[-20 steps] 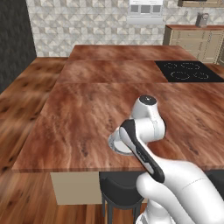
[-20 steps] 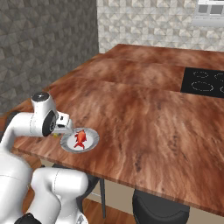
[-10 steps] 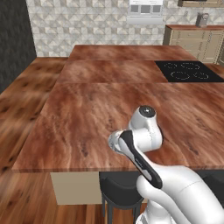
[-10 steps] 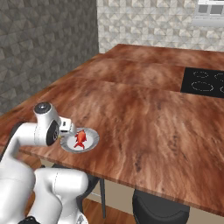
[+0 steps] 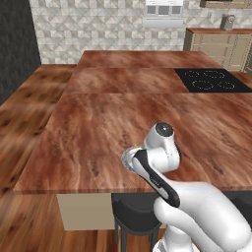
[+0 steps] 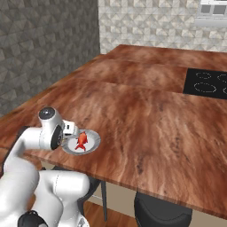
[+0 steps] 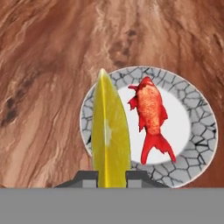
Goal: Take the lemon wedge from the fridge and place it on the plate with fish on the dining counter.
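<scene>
My gripper (image 7: 111,177) is shut on the lemon wedge (image 7: 109,135), a thin deep-yellow slice standing on edge between the two dark fingertips (image 7: 85,177). It hangs just over the left part of the plate (image 7: 197,113), beside the reddish-orange fish (image 7: 151,116). From the right base the hand (image 6: 67,129) sits low at the plate's (image 6: 94,142) left rim, next to the fish (image 6: 81,141), near the front edge of the dining counter (image 6: 146,128). In the left base view my arm covers most of the plate (image 5: 127,158) on the dining counter (image 5: 98,138). The fridge is out of view.
A black cooktop (image 5: 211,81) (image 6: 206,82) lies on the farther wood-grain top. Dark stools (image 5: 135,216) (image 6: 162,208) stand under the counter's near edge. Beige cabinets (image 5: 221,47) line the back right wall.
The arm has sunk lower and the hand has come down closer to the plate, still holding the lemon wedge. Plate and fish have not moved.
</scene>
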### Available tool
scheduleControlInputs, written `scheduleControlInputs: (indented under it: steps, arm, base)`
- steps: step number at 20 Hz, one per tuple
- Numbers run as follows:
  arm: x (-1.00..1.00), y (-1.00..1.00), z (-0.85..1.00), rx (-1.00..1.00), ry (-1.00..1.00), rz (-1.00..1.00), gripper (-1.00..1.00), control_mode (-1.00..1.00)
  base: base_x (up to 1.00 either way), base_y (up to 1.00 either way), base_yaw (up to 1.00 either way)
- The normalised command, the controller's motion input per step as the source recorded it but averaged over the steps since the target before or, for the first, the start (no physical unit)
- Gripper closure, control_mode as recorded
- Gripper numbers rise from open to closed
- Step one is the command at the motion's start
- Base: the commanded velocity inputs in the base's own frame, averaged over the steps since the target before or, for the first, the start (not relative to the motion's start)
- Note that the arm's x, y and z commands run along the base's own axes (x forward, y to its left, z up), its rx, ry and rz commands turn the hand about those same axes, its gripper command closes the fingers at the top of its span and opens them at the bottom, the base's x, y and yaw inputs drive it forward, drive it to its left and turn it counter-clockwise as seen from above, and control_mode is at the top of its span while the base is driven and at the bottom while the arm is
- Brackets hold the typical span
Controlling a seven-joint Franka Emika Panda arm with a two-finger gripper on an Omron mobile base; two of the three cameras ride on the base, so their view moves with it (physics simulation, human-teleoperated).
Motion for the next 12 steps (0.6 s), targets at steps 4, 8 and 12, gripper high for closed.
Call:
scheduleControlInputs:
  steps: [4, 8, 12]
  arm:
    - [0.4, 0.0, -0.11, 0.0, 0.0, 0.0, 1.0, -1.0]
    - [0.46, 0.0, -0.12, 0.0, 0.02, 0.0, 1.0, -1.0]
    - [0.34, 0.0, -0.06, 0.0, 0.06, 0.0, 1.0, -1.0]
  base:
    - [0.0, 0.0, 0.0]
    - [0.0, 0.0, 0.0]
    - [0.0, 0.0, 0.0]
